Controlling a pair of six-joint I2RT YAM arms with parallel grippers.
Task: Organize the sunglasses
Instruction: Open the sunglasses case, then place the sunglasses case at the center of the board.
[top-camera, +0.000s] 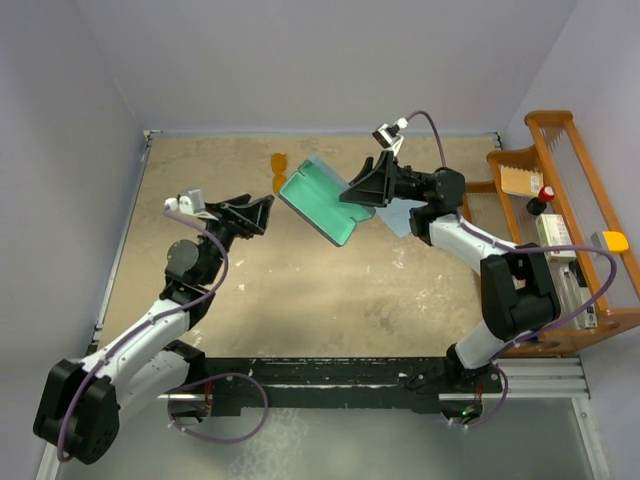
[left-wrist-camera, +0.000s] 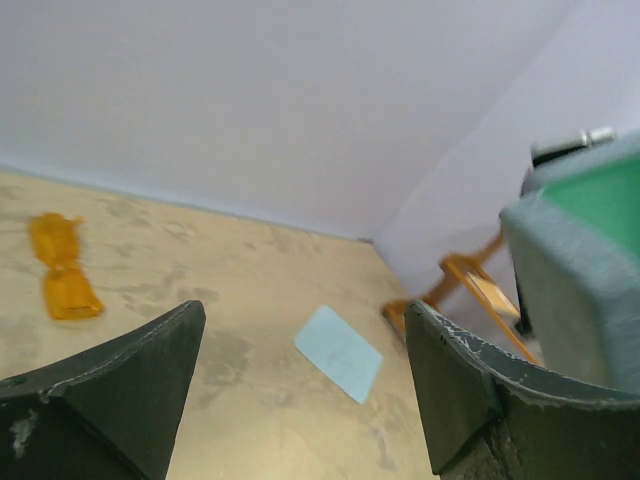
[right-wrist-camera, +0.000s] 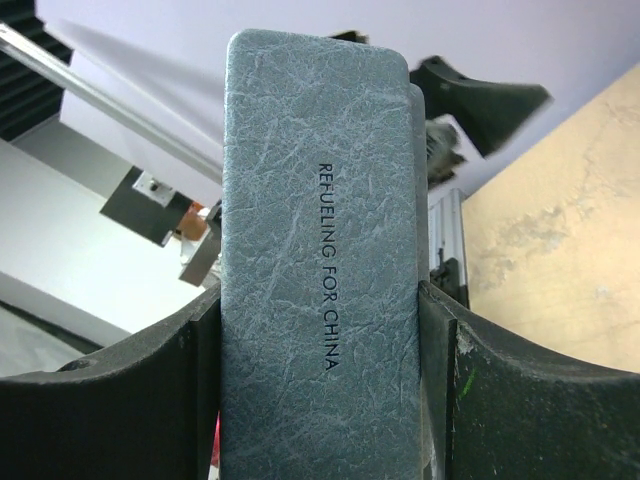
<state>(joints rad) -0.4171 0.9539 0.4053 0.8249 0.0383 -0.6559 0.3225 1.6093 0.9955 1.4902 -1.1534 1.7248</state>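
Tan table (top-camera: 300, 290) held sunglasses (top-camera: 279, 168) near its far edge; right gripper (top-camera: 358, 190) pinched the open case (top-camera: 322, 202), and left gripper (top-camera: 267, 214), jaws spread, hung empty left of it.

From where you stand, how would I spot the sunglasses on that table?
Look to the far edge of the tan table, near the back wall. Just left of the open, green-lined case lie the sunglasses. They are small, with see-through orange lenses, unlike the grey case and the pale blue cloth.
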